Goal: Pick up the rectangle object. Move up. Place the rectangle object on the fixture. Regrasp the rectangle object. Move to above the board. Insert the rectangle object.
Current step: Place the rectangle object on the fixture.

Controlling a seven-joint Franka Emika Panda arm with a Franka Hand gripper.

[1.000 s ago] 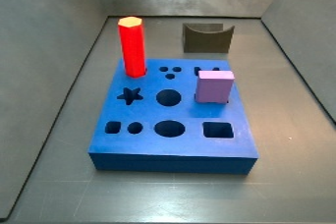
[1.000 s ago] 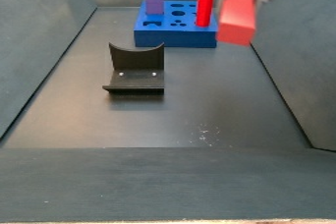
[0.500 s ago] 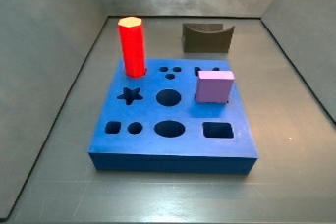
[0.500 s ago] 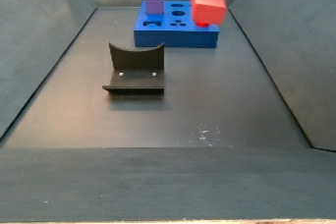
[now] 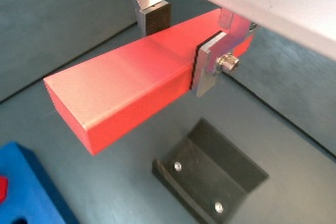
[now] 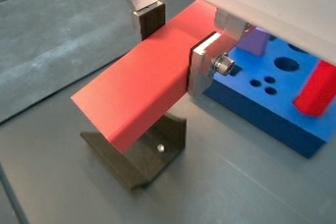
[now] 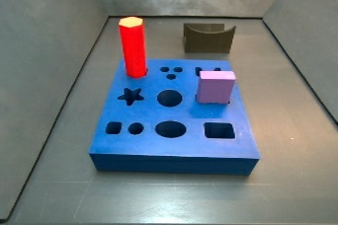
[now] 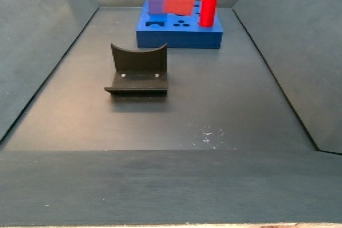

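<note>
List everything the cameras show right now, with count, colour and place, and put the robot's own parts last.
rectangle object: 1, salmon-red, clamped between the fingers, held in the air above the fixture in both wrist views.
fixture: 1, dark olive-grey, on the floor apart from the board.
board: 1, blue, on the floor, with star, round and square cut-outs in its top.
hexagonal pillar: 1, red with an orange top, upright at a back corner of the board.
cube: 1, lilac, on top of the board near its edge.
gripper: 1, silver fingers with dark pads, shut on the rectangle object; not visible in the side view that looks down on the board.
</note>
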